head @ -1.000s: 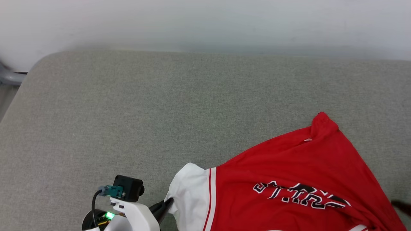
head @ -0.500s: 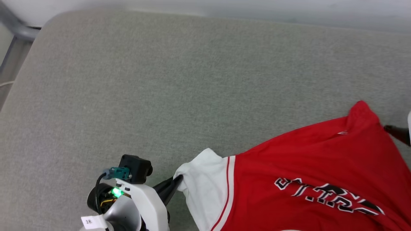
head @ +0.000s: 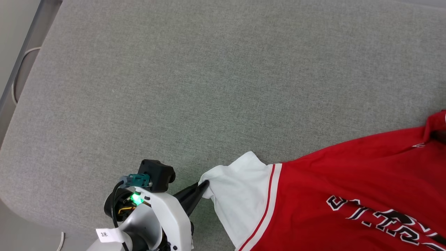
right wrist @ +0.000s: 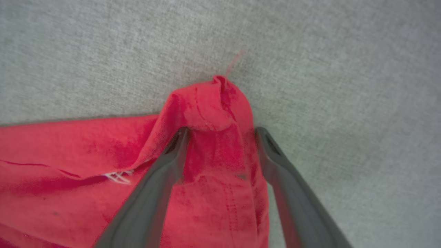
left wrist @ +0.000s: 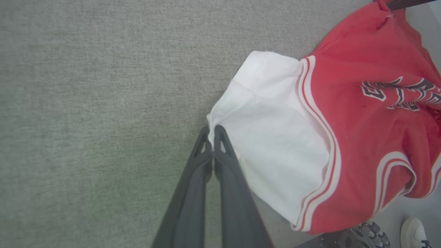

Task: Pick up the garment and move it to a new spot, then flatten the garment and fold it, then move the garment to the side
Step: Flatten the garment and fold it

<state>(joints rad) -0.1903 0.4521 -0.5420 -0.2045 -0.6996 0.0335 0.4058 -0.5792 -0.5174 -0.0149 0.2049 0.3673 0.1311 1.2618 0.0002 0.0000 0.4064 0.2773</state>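
Observation:
The garment (head: 348,181) lies on the grey cushion, a red jersey with a white sleeve and black lettering, running off the head view's right edge. My left gripper (head: 205,183) is shut on the white sleeve's outer edge; in the left wrist view its fingers (left wrist: 211,132) pinch that edge of the garment (left wrist: 361,113). In the right wrist view my right gripper (right wrist: 222,132) is open, one finger on each side of a raised red corner of the garment (right wrist: 206,113), which sits between them unclamped.
The grey cushioned surface (head: 209,87) stretches wide above and left of the jersey. Its left edge meets a metal rail (head: 31,45) and a pale cable (head: 15,87). A shoe (left wrist: 413,230) and part of a wheeled base show beyond the cushion's near edge.
The head camera has tilted down, so the wall has left the picture. My left gripper keeps its pinch on the sleeve. The jersey's red corner now sits farther from the sleeve.

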